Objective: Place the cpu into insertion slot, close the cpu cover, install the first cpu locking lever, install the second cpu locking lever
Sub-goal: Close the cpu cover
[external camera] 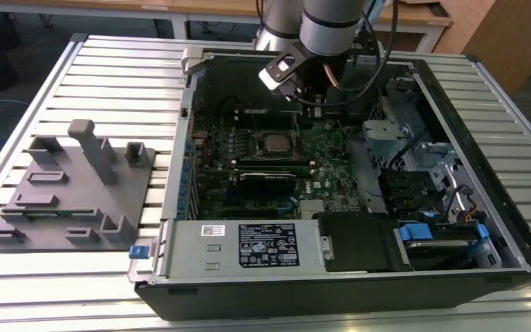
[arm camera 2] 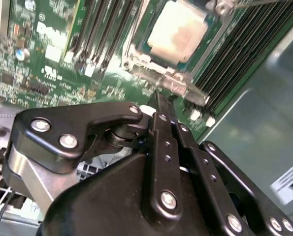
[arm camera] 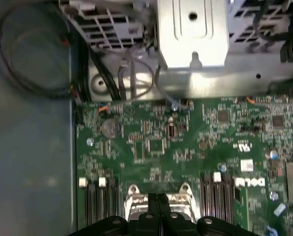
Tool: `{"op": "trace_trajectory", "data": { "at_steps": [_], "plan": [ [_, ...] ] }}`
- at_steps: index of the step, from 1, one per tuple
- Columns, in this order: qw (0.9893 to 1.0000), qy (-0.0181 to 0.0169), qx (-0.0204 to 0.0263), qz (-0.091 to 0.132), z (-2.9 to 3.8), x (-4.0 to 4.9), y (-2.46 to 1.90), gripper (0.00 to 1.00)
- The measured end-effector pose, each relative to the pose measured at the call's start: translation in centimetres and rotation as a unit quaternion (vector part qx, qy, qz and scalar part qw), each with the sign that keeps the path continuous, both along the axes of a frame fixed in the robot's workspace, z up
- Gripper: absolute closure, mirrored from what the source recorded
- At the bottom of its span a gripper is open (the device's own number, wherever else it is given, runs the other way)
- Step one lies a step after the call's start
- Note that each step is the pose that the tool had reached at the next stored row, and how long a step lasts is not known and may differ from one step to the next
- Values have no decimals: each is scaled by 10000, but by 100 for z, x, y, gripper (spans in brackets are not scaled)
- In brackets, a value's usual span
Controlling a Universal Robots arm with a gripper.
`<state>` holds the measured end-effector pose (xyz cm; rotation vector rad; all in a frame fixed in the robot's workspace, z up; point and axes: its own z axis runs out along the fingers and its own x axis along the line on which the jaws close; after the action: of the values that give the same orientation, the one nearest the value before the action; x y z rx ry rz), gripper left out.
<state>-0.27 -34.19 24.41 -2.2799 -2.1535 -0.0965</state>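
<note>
My claw (arm camera 2: 158,98): fingers pressed together on nothing, tip just beside the insertion slot (arm camera 2: 153,74).
The cpu (arm camera 2: 178,29): seated flat inside the insertion slot, silver top up.
Handling: I judge it light, stiff, fragile underneath; take it by opposite edges.

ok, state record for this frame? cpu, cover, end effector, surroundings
cpu: seated, metal top showing
cover: looks raised, standing open beside the cpu
levers: cannot tell
end effector: shut, nothing between the fingers, tips close to the cover's edge over the board
case: open, on the slatted table
fixture: grey, on the exterior view's left of the case
</note>
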Motion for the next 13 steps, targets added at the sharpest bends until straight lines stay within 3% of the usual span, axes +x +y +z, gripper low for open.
{"op": "trace_trajectory", "data": {
  "at_steps": [1,6,7,9,13],
  "plan": [
    [10000,-16,-2,0,0,-48,0,90],
    [10000,-23,-1,0,-1,-62,0,90],
    [10000,-14,-1,0,-1,-62,-1,90],
    [10000,52,-1,0,-3,-62,-1,90],
    [10000,79,-2,0,-2,-62,0,90]
  ]
}}
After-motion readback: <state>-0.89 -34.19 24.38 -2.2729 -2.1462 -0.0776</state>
